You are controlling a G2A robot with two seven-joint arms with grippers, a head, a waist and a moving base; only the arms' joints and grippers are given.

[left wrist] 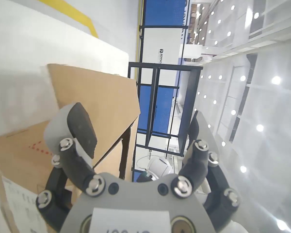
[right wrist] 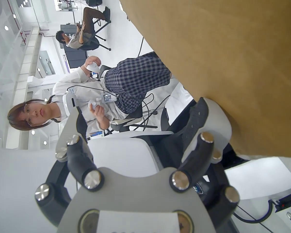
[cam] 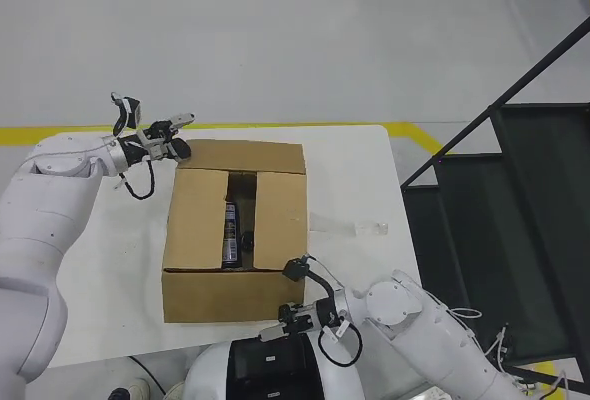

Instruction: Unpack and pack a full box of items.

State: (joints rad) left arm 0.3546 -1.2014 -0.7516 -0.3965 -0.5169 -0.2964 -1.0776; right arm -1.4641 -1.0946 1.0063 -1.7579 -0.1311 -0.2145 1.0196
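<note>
box (cam: 237,290): it sits in the middle of the white table (cam: 355,160), a bit nearer the robot's side.
flaps (cam: 200,215): two of them lie almost flat on top with a gap between them. The far flap (cam: 245,157) is folded out and back.
things inside (cam: 232,235): dark things show through the gap (cans, maybe, but I can't tell).
left end effector (cam: 178,135): it is at the far corner of the box. Its fingers are spread wide and hold nothing. In its own view, one pad (left wrist: 81,127) is just beside the edge of the far flap.
right end effector (cam: 290,297): it is low at the near corner, right by the box wall. Its fingers are spread apart too, with nothing in them.
clear strip (cam: 350,227): it lies on the table beside the box.
worry one: the box could slide. I think a push from one corner alone would turn it or move it toward the table edge.
worry two: a flap could bend or rip if the fingers pinch only a thin corner and pull hard.
worry three: the flat flaps could drop back over the gap and get in the way of reaching in.
worry four: if the box gets bumped or tipped, the things inside could fall over and be harder to grab.
worry five: the clear strip could get dragged or stuck under the box if it slides that way.
</note>
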